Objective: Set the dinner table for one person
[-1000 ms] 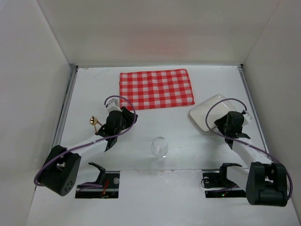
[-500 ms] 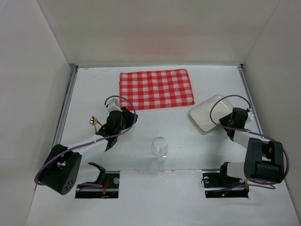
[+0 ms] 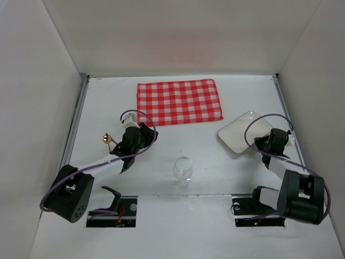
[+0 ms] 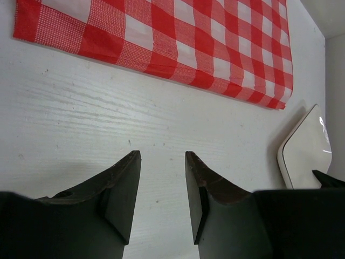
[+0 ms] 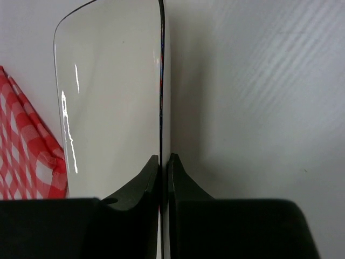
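Note:
The dinner table (image 3: 215,162) is a white top with a red-and-white checked cloth (image 3: 179,101) lying flat at the back. A white rectangular plate (image 3: 240,132) lies right of the cloth. My right gripper (image 3: 265,140) is shut on the plate's near right rim. In the right wrist view the two fingers (image 5: 151,172) pinch the thin edge of the plate (image 5: 113,91). My left gripper (image 3: 141,134) hovers low over bare table left of centre. In the left wrist view it (image 4: 161,156) is open with nothing between its fingers, and the cloth (image 4: 161,38) lies ahead.
A clear wine glass (image 3: 183,170) stands upright near the front middle. A small gold-coloured object (image 3: 108,140) lies beside the left arm. Metal rails run along both side edges, and white walls (image 3: 32,108) enclose the table. The plate (image 4: 304,148) shows at the right of the left wrist view.
My right gripper has closed from open onto the plate's rim, and the right arm has drawn back towards the right. The left arm has stayed in place.

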Robot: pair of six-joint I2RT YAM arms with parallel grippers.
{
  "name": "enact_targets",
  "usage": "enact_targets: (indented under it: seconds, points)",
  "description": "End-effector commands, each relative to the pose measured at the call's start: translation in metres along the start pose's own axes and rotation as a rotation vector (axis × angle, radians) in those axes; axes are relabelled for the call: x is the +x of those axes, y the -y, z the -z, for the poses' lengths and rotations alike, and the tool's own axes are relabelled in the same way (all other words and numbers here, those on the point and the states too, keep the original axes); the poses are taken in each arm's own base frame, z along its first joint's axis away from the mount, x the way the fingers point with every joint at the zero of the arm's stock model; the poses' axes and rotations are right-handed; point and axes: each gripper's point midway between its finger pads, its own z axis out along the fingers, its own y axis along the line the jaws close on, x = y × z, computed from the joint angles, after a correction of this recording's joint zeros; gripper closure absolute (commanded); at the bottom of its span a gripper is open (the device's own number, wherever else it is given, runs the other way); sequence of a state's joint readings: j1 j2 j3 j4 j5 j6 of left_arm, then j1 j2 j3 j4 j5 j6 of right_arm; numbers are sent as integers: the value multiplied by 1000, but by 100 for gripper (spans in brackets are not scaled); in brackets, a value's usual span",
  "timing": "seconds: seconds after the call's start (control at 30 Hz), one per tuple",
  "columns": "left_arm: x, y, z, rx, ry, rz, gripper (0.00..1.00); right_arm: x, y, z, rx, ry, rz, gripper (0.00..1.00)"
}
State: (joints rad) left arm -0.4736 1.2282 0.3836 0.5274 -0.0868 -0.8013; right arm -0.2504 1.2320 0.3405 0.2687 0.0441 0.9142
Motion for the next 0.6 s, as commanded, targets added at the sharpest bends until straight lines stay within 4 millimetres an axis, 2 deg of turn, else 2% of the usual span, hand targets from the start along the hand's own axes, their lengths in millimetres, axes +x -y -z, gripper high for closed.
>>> enact_targets:
  seconds: [0.0, 0.23, 0.3, 0.43, 0.57]
  points:
    - [-10, 6, 1, 26, 35, 1, 63, -34, -46, 23, -168, 101, -91, 100]
    - [-14, 6, 4, 32, 47, 11, 63, -75, -99, 76, -331, 203, -229, 100]
    - [-16, 6, 5, 36, 54, 14, 63, -82, -114, 88, -374, 212, -260, 100]
    - [-23, 5, 9, 40, 73, 29, 60, -74, -154, 99, -456, 166, -284, 100]
    - [-33, 7, 15, 70, 92, 61, 54, -47, -202, 99, -522, 108, -283, 100]
